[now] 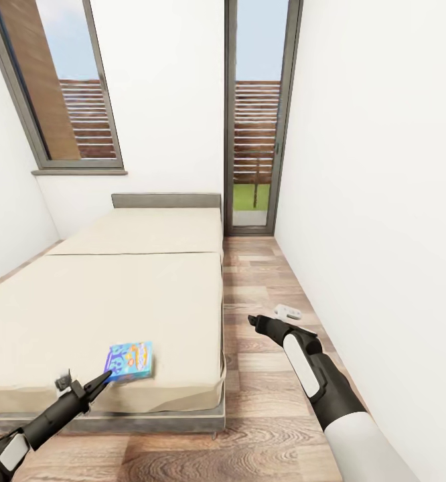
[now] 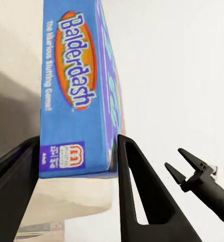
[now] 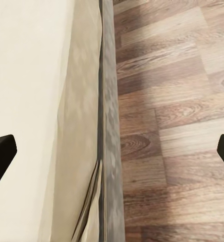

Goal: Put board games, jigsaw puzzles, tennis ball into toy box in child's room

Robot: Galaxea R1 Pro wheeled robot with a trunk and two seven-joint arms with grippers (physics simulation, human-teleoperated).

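A blue board game with cartoon print lies near the front edge of the beige bed. My left gripper meets its near left corner. In the left wrist view the box, lettered "Balderdash", sits between the two black fingers, which press against both of its faces. My right gripper hangs over the wood floor to the right of the bed. Its jaws are spread wide, nothing between them; it also appears in the left wrist view. The right gripper looks down on the bed's edge.
A wood-plank floor strip runs between the bed and the white right wall. A grey headboard stands at the far end, a window above it and a glass door beyond. A small white object is part of my right gripper.
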